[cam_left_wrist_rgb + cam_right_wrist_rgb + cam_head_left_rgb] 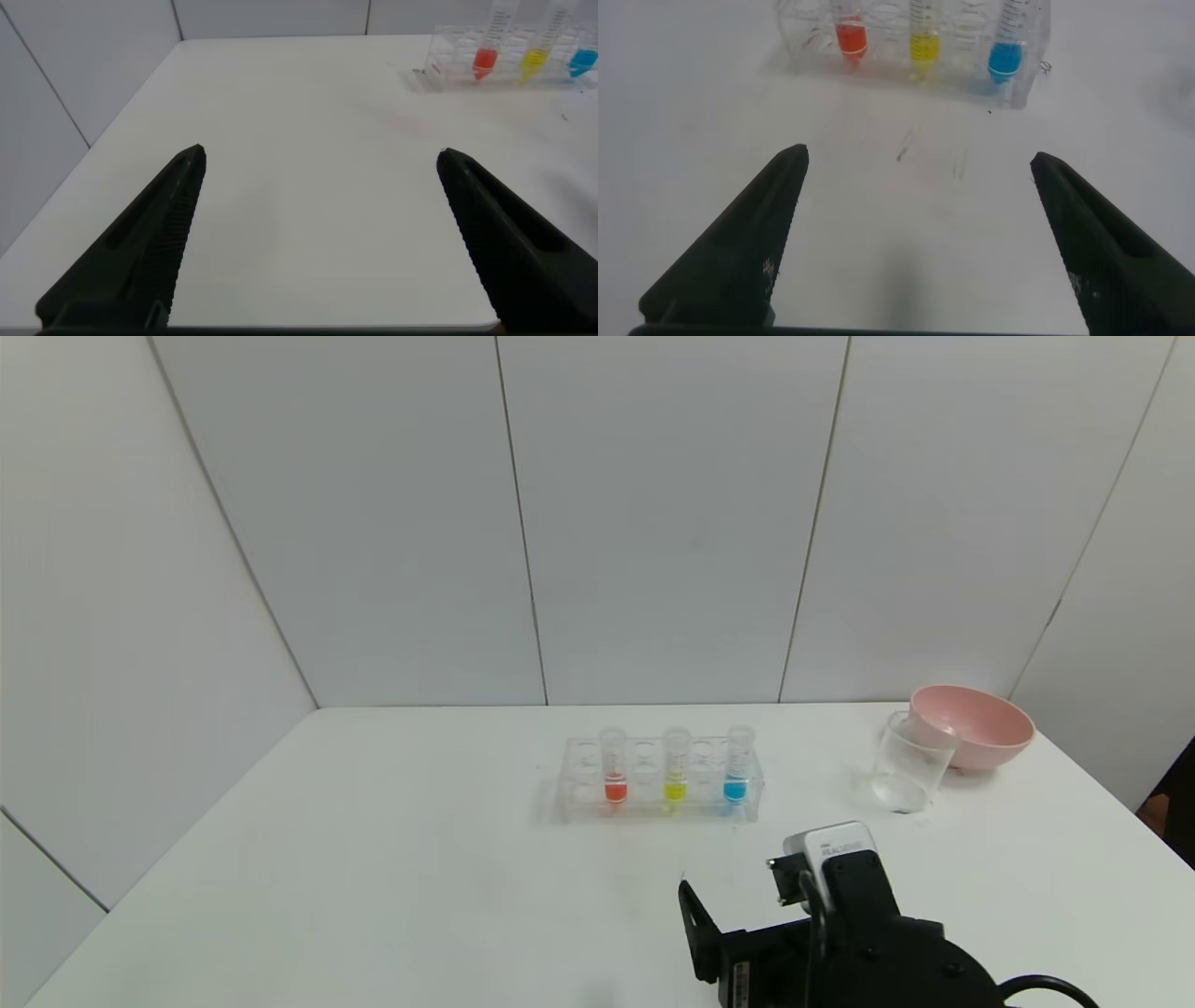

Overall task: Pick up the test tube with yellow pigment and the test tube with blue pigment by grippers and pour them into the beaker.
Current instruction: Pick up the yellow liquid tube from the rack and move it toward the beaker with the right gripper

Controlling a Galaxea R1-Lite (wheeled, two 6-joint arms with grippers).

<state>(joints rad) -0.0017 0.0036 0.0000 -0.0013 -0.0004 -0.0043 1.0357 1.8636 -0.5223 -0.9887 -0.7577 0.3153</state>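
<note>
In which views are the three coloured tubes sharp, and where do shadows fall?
Head view: the test tube with yellow pigment and the test tube with blue pigment look sharp; a soft shadow lies left of the rack. Right wrist view: the tubes look clear, with the right gripper open. Left wrist view: the tubes look slightly soft, far off.

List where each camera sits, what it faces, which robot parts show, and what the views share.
Head view: high, looking down at the table, rack, beaker and pink bowl; right gripper shows at the near edge.
Left wrist view: low over the table, left gripper open; rack off to one side.
Right wrist view: right gripper open, facing the rack.
Shared: the red, yellow and blue tubes.
</note>
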